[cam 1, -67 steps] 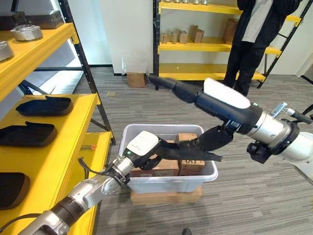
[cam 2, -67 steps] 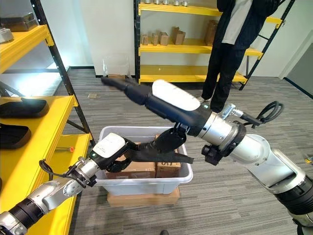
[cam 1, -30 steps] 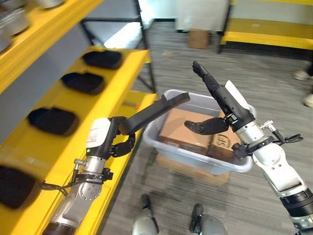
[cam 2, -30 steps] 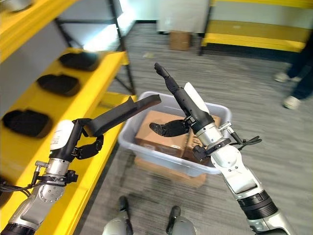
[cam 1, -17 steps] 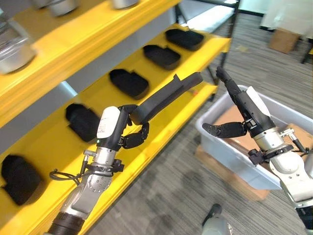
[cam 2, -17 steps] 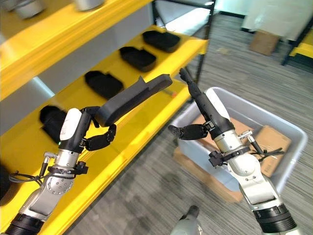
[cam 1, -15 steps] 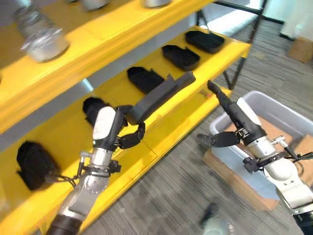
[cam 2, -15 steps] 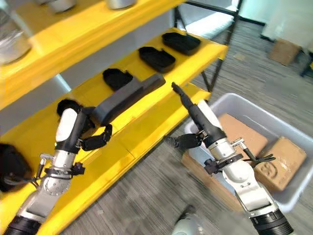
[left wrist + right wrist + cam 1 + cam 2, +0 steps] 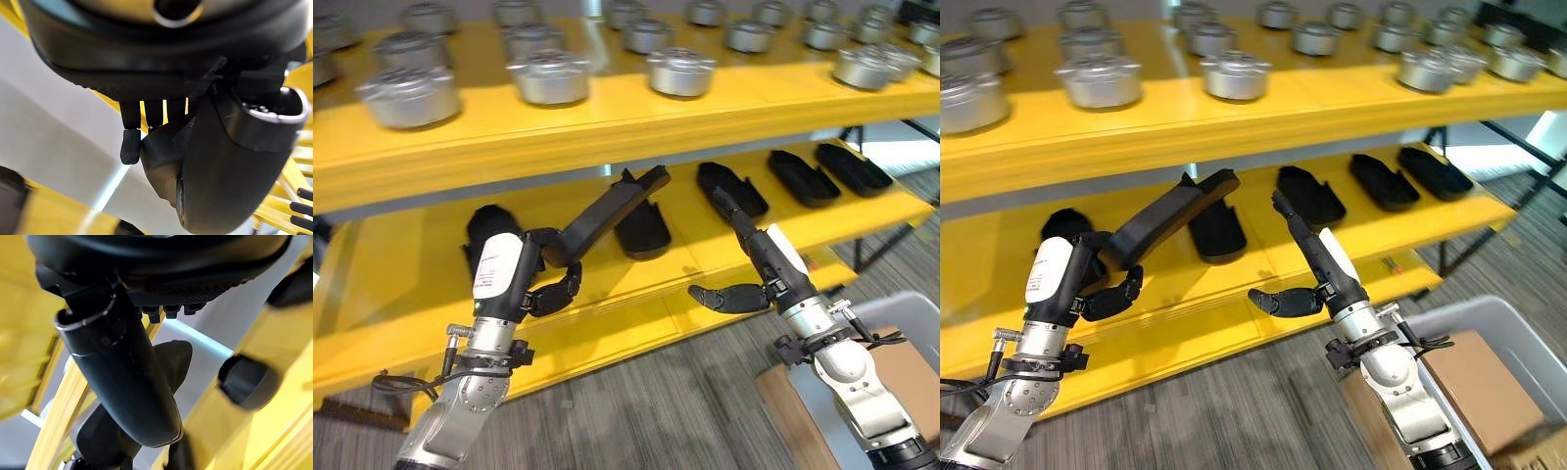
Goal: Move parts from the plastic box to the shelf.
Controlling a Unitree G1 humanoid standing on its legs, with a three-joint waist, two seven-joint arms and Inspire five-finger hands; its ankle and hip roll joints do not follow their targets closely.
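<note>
Since a moment ago we have swung from the plastic box at lower right to face the shelf, our left hand curled round the black part angled toward a gap mid-frame, right hand spread, empty.

The long black part clasped in the left hand looks like matt moulded plastic, as do the black parts lying on the smooth painted yellow shelf, while the round housings at twelve o'clock are dull cast metal.
</note>
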